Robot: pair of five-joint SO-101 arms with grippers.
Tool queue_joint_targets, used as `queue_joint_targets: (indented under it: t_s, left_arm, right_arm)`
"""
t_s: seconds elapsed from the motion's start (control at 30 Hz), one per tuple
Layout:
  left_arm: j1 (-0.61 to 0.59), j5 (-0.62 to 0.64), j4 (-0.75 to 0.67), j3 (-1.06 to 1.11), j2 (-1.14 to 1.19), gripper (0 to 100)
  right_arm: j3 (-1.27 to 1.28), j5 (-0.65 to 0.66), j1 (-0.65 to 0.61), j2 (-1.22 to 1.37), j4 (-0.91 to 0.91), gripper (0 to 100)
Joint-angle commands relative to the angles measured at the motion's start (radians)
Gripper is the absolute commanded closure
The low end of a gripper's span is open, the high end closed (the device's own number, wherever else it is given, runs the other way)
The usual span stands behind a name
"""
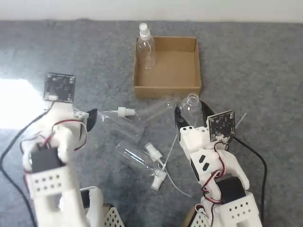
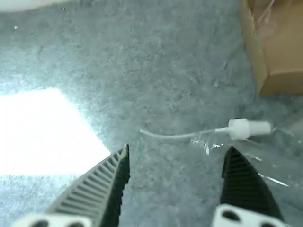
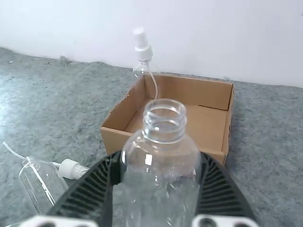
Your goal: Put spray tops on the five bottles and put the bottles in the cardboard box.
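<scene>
With my right gripper (image 3: pixel 160 161) clamping the uncapped bottle (image 3: pixel 164 120) upright, a spray top (image 2: pixel 248 127) is lying crosswise just beyond my spread left gripper (image 2: pixel 179 152).

No legible text, labels or numbers anywhere.

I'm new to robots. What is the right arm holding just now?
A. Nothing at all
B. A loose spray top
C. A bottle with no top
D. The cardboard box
C: the right gripper is shut on a clear bottle that stands upright between its fingers, and the bottle's neck is open with no spray top on it.
</scene>
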Motion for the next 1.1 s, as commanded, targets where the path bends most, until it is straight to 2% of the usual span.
queue_joint_targets:
  t_s: [0.0, 0.17, 0.3, 0.5, 0.67, 0.87, 1.07]
  left_arm:
    - [-0.032, -0.189, -0.037, -0.056, 0.109, 71]
    - [-0.081, -0.391, -0.166, -0.058, 0.216, 71]
    - [-0.081, -0.488, -0.158, -0.096, 0.296, 77]
    - [-0.080, -0.499, -0.075, -0.265, 0.482, 78]
    - [-0.077, -0.505, -0.058, -0.389, 0.643, 73]
    - [-0.032, -0.657, -0.040, -0.486, 0.842, 74]
    - [0.000, -0.669, -0.043, -0.558, 0.984, 79]
  right_arm:
    - [-0.012, 0.002, 0.019, -0.027, -0.015, 89.4]
    - [-0.012, 0.002, 0.019, -0.025, -0.015, 89.4]
    - [-0.012, 0.002, 0.019, -0.025, -0.015, 89.4]
    - [-0.012, 0.003, 0.019, -0.025, -0.015, 89.4]
    - [-0.012, 0.005, 0.019, -0.025, -0.013, 89.4]
    - [-0.012, 0.003, 0.059, -0.025, -0.013, 89.4]
    - [-0.012, 0.003, 0.058, -0.025, -0.013, 89.4]
